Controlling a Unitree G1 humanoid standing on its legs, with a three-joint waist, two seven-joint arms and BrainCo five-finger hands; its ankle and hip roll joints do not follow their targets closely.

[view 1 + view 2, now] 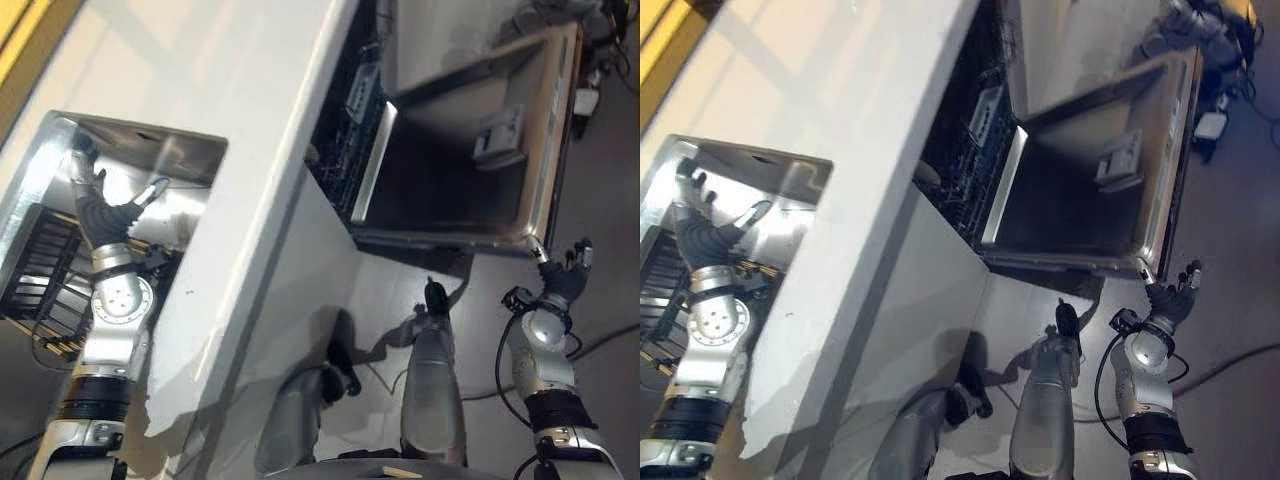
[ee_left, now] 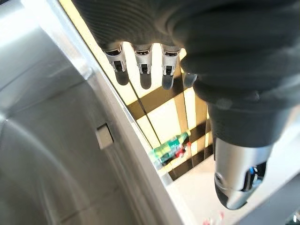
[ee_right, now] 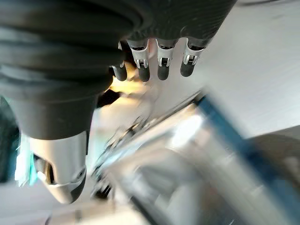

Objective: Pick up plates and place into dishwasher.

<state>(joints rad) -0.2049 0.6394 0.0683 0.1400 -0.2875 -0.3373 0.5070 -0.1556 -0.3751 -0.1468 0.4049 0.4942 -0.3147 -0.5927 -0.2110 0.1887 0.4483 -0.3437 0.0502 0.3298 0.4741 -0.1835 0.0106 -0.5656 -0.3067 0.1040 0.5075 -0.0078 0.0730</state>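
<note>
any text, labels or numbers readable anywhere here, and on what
None can be read.
Green and white packet past the steel sink's rim: print too blurred to read.
Grey detergent compartment on the open steel dishwasher door: no legible marking.
Left hand and right hand: no lettering visible.

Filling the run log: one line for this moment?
left hand: open, over sink | right hand: open, at dishwasher door corner | door: down | no plate held
</note>
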